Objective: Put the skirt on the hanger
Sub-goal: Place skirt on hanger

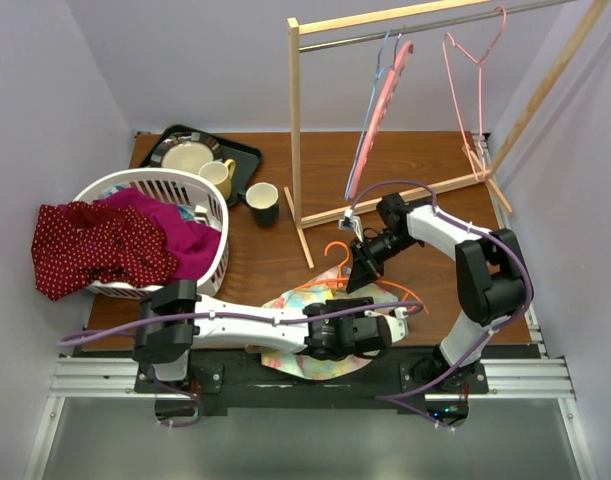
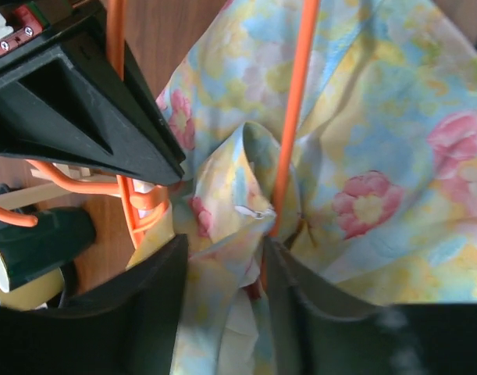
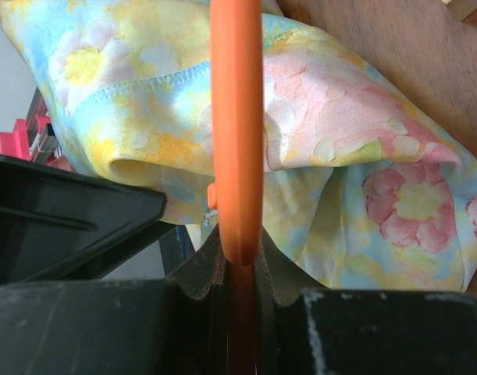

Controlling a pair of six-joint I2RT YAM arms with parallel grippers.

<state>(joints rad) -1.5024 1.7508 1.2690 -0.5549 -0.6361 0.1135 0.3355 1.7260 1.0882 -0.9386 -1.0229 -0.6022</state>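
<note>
Pale walls are seen around a brown wooden table (image 1: 325, 175). At its left edge a white laundry basket (image 1: 220, 218) is filled with red and magenta clothes, and a black tray (image 1: 243, 152) of dishes is set behind it at the far left corner. At the middle of the near edge the floral skirt (image 1: 310, 365) is spread out, its long axis running roughly left to right along that edge. A bunched fold of it is framed by the fingers of the left gripper (image 2: 222, 244); whether the fold is pinched cannot be told. An orange hanger (image 3: 236, 141) is held up over the skirt, hook turned toward the far edge, and is clamped in the right gripper (image 3: 238, 269). Toward the far right corner a wooden rack (image 1: 295, 130) is stood, with pink hangers (image 1: 385, 100) hung from its rail.
</note>
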